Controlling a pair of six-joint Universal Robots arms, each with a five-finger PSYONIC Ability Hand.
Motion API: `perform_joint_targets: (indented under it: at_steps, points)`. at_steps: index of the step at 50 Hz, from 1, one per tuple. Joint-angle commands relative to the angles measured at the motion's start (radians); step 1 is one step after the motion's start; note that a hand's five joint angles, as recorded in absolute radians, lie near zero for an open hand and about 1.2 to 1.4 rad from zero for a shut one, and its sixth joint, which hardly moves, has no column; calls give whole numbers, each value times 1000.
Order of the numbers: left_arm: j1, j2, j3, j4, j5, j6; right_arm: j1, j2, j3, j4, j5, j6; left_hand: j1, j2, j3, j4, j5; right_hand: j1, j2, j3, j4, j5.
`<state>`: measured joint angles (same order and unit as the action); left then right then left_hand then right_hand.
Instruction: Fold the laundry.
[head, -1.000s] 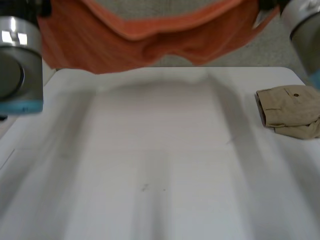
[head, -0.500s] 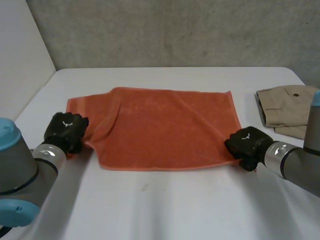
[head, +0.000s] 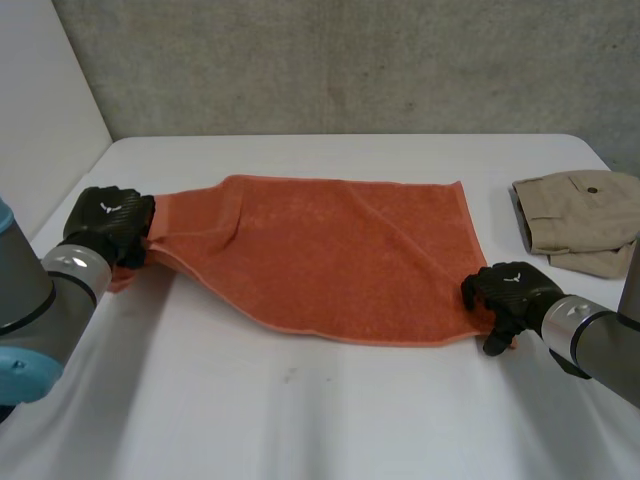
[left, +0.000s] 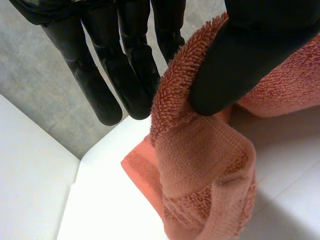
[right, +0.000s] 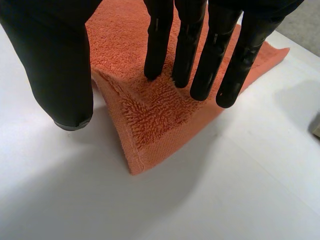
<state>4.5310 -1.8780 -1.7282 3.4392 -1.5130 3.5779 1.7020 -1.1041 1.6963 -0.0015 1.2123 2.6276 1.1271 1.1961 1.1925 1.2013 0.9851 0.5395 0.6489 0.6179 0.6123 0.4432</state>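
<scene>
You have the orange towel (head: 340, 255) lying mostly flat across the middle of the white table (head: 330, 420), its left end drawn up off the surface toward your left hand (head: 105, 222). In the left wrist view that hand clamps the towel's left corner between its thumb (left: 240, 60) and straight fingers (left: 132, 65). Your right hand (head: 508, 290) is at the near right corner, pinching it with straight fingers (right: 185, 50) on top of the cloth and the thumb (right: 55, 65) against the raised edge, while folded khaki trousers (head: 580, 220) lie apart from the towel at the table's right edge.
</scene>
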Motion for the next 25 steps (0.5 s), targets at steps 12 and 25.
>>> perform_joint_targets:
  at_steps: [12, 25]
  points:
    - [8, -59, 142, -140, 0, -111, 8, 72, -27, -123, 1, -21, 269, 200, 204, 195, 237, 279, 170, 201, 207, 201]
    - [31, -107, 87, -155, 8, -107, -13, 8, -64, -108, 3, -37, -373, -442, -439, -447, -406, 857, 747, 778, 784, 779]
